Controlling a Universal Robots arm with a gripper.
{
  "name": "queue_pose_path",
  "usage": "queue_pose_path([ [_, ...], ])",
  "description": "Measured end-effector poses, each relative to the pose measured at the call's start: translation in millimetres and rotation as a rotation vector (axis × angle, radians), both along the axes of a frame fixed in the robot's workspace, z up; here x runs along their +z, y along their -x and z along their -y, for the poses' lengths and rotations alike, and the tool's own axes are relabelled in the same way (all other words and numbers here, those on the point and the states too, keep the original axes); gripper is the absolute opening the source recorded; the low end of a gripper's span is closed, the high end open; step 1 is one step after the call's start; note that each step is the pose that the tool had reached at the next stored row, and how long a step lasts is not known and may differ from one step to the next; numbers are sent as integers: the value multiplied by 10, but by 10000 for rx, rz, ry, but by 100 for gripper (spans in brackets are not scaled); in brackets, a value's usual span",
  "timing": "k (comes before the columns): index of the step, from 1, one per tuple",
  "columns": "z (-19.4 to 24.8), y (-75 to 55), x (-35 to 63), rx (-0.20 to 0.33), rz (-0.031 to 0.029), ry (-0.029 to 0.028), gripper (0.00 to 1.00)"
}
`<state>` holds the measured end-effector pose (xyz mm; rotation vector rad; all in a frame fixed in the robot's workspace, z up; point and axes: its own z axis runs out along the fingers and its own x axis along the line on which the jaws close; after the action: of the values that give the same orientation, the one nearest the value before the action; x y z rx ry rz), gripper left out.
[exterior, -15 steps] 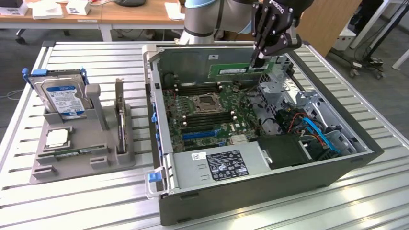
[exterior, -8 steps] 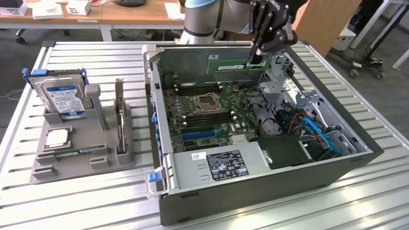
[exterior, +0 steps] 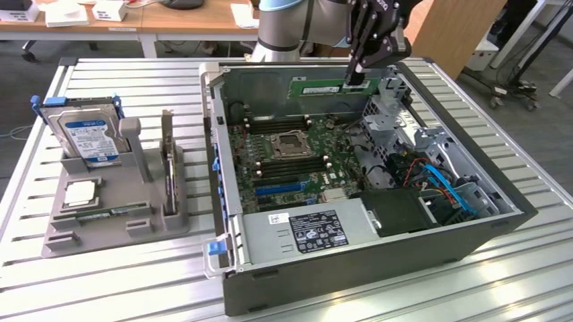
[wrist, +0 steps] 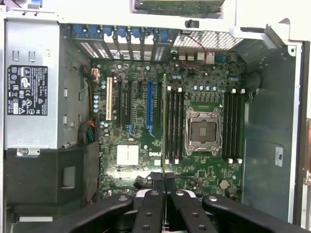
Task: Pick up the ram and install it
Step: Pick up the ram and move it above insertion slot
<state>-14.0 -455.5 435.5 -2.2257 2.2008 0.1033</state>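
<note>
My gripper (exterior: 355, 79) hangs over the far side of the open computer case (exterior: 213, 134), shut on the ram (exterior: 324, 88), a long thin green stick held level above the motherboard (exterior: 286, 157). In the wrist view the ram (wrist: 165, 121) shows edge-on as a thin line running out from between the black fingers (wrist: 154, 194). It lies roughly in line with the memory slots (wrist: 173, 125) beside the CPU socket (wrist: 203, 131) and clear above them. More slots (wrist: 233, 125) sit on the socket's other side.
A grey stand (exterior: 107, 215) at the exterior view's left holds a blue-labelled hard drive (exterior: 90, 137) and an upright expansion card (exterior: 168, 161). Inside the case are the power supply (exterior: 304, 231), a drive cage (exterior: 394, 124) and blue cables (exterior: 447, 188). Everything rests on a slatted metal table (exterior: 501, 282).
</note>
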Motion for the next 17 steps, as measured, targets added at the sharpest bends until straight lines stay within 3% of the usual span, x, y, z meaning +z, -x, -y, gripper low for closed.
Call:
queue_pose_path([
  [12, -149, 0, -3, -73, 0, -1, 11],
  [17, -155, 0, -3, -78, 0, -1, 11],
])
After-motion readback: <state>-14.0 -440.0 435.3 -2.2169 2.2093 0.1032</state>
